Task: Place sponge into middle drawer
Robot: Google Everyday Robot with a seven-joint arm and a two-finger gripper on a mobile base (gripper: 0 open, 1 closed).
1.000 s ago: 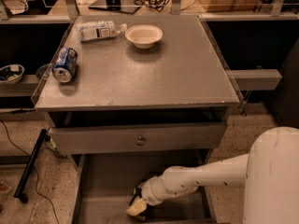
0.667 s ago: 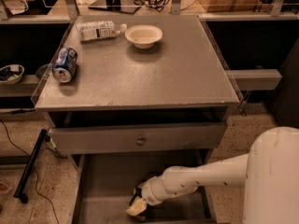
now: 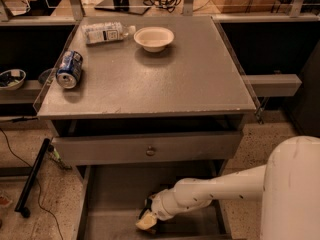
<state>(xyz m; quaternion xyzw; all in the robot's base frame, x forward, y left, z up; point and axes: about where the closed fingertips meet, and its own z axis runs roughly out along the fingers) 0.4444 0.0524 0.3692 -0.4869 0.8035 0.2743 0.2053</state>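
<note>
- Grey metal fills most of my view: the cabinet top (image 3: 165,79) with a white bowl (image 3: 154,38), a blue can (image 3: 69,69) on its side and a lying plastic bottle (image 3: 106,33), all well away from the work.
- Below it, the knobbed drawer (image 3: 150,150) is pulled out slightly, and under that the middle drawer (image 3: 115,194) stands wide open with its floor bare.
- My arm (image 3: 225,189) reaches in from the right, and the gripper (image 3: 149,215) sits low inside the middle drawer, near its front edge.
- As far as I can make out, the jaws are opening around the sponge (image 3: 146,224), which pokes out pale yellow beneath them, at or just above the drawer floor; I cannot tell whether it is touching.
- I judge this to be the last step: the sponge is already inside the drawer walls and only backing the hand out remains.
- Next I need to let the sponge settle flat on the floor.
- Then I should lift the wrist straight up and back, without catching the front of the knobbed drawer overhead or dragging the sponge out with a finger.
</note>
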